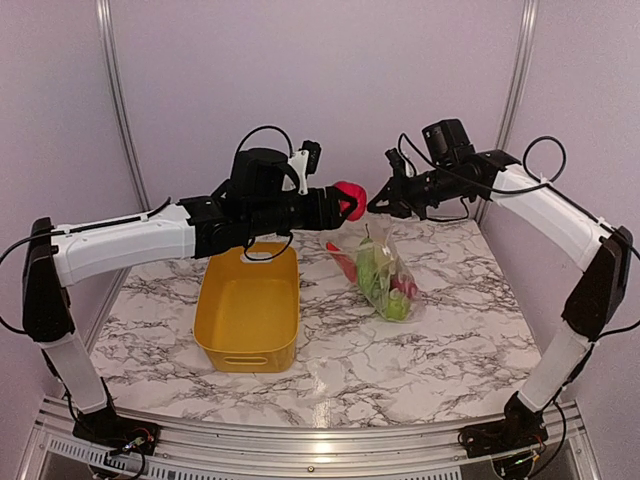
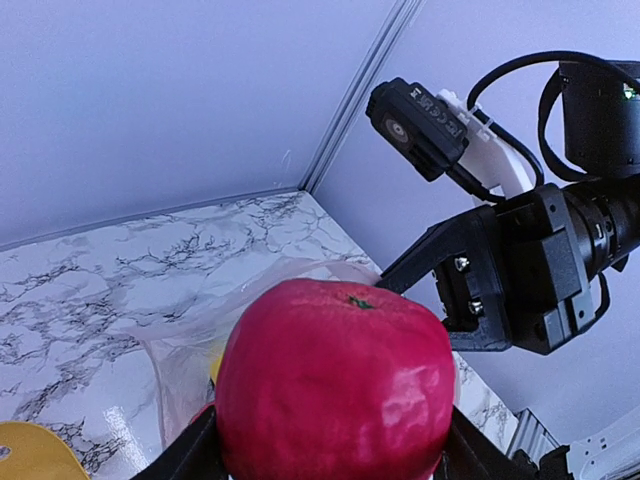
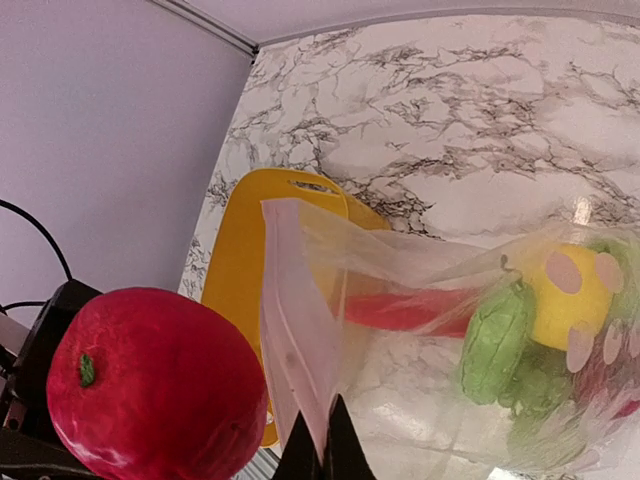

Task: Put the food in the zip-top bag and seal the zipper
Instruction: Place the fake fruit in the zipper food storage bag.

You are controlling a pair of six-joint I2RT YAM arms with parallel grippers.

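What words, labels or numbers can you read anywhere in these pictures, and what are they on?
Small pale print on the black camera module at the right arm's wrist: too small to read.
No writing shows on the red apple, the zip-top bag or the yellow tub.

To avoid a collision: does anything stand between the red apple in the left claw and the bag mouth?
No separate object does. The red apple in the left claw hangs just beside the zip-top bag, whose rim the right claw pinches; only the bag's own rim faces it.
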